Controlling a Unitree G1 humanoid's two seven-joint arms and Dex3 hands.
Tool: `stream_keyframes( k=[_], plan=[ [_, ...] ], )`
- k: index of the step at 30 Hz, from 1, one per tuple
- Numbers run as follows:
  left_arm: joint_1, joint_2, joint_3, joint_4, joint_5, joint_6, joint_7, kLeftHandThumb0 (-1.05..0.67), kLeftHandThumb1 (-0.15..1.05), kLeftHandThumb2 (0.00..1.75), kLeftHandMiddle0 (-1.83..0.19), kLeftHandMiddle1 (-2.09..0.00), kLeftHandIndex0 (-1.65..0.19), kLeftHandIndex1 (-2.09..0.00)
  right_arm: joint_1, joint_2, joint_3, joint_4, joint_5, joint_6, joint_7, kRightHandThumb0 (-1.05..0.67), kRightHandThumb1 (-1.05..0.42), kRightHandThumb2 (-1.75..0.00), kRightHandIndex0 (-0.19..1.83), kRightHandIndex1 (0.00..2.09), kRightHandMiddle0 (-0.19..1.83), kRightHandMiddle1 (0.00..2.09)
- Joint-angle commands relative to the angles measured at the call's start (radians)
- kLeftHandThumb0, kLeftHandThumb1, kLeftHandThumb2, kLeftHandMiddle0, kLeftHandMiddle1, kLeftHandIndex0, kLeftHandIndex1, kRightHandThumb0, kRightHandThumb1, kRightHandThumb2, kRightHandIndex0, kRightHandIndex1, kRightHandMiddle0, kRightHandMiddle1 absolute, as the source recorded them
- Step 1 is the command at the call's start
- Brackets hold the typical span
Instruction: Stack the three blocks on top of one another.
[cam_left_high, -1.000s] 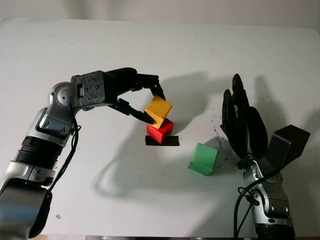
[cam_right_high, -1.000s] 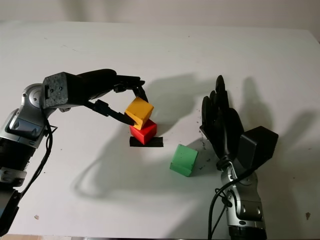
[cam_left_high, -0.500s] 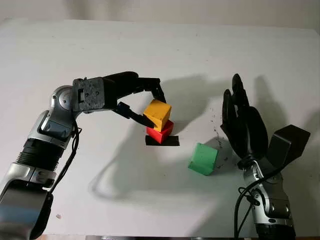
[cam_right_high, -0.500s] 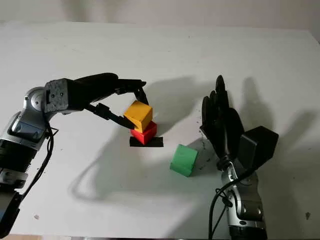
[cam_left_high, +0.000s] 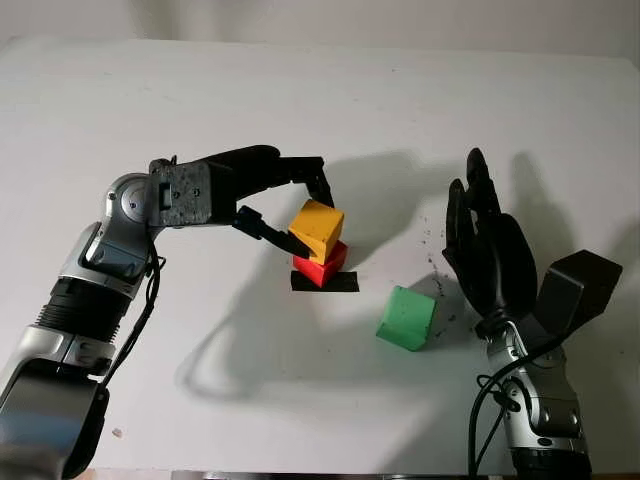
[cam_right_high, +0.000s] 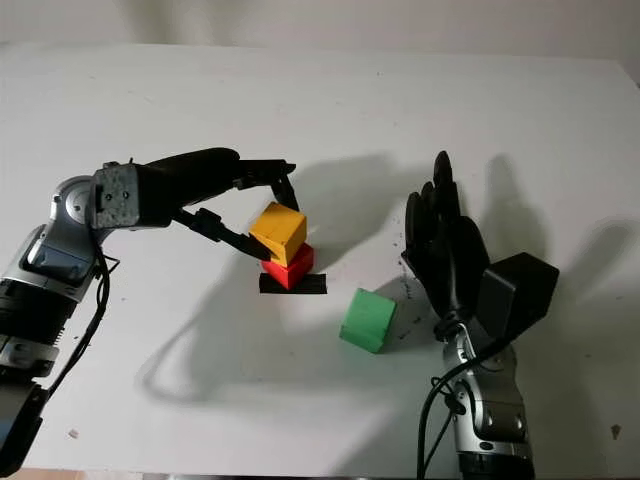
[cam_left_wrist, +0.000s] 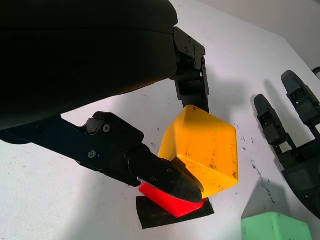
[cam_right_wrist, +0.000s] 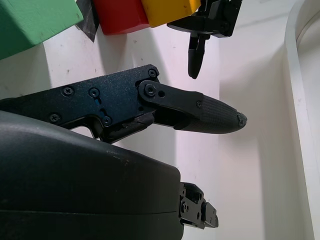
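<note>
A yellow block (cam_left_high: 318, 229) sits tilted on top of a red block (cam_left_high: 321, 266), which stands on a black tape mark (cam_left_high: 326, 283) near the table's middle. My left hand (cam_left_high: 311, 220) reaches in from the left and is shut on the yellow block, one finger on its far side and the thumb (cam_left_wrist: 165, 177) against its near lower edge. A green block (cam_left_high: 406, 318) lies on the table to the right of the stack. My right hand (cam_left_high: 487, 250) stands upright and open just right of the green block, apart from it.
The white table (cam_left_high: 320, 90) stretches wide behind and to the left of the stack. Small dark specks (cam_left_high: 436, 262) mark the surface between the green block and my right hand.
The yellow block has come down a little and now leans closer on the red block, with my left hand lowering alongside it. The right hand and green block have not moved.
</note>
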Motion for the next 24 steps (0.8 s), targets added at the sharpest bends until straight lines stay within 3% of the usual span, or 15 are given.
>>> stream_keyframes(
  k=[1, 19, 21, 23, 24],
  plan=[
    [-0.001, -0.004, -0.016, 0.01, 0.01, -0.006, -0.002, -0.47, 1.05, 0.06, 0.0, -0.06, -0.27, -1.46, 0.012, -0.007, -0.01, -0.028, 0.0, -0.002, -0.003, -0.66, -1.05, -0.62, -0.19, 0.0, -0.19, 0.0],
    [-0.005, -0.014, -0.018, 0.022, 0.01, -0.019, -0.008, -0.48, 1.03, 0.05, -0.01, -0.05, -0.31, -1.43, 0.018, -0.009, -0.011, -0.033, 0.009, 0.006, 0.001, -0.66, -1.05, -0.62, -0.19, 0.0, -0.19, 0.0],
    [-0.007, -0.007, -0.027, 0.007, 0.029, -0.007, -0.006, -0.5, 1.01, 0.05, 0.02, -0.05, -0.24, -1.24, 0.019, -0.006, -0.011, -0.034, 0.006, 0.004, -0.005, -0.66, -1.05, -0.62, -0.19, 0.0, -0.19, 0.0],
    [-0.008, -0.002, -0.031, -0.003, 0.04, -0.006, -0.006, -0.58, 0.99, 0.05, 0.11, -0.05, -0.13, -0.79, 0.02, -0.005, -0.011, -0.034, 0.006, 0.002, -0.009, -0.66, -1.05, -0.62, -0.19, 0.0, -0.19, 0.0],
    [-0.007, 0.0, -0.032, -0.006, 0.043, -0.007, -0.006, -0.6, 0.98, 0.05, 0.13, -0.05, -0.12, -0.69, 0.02, -0.004, -0.011, -0.035, 0.007, 0.004, -0.01, -0.66, -1.05, -0.62, -0.19, 0.0, -0.19, 0.0]
  ],
)
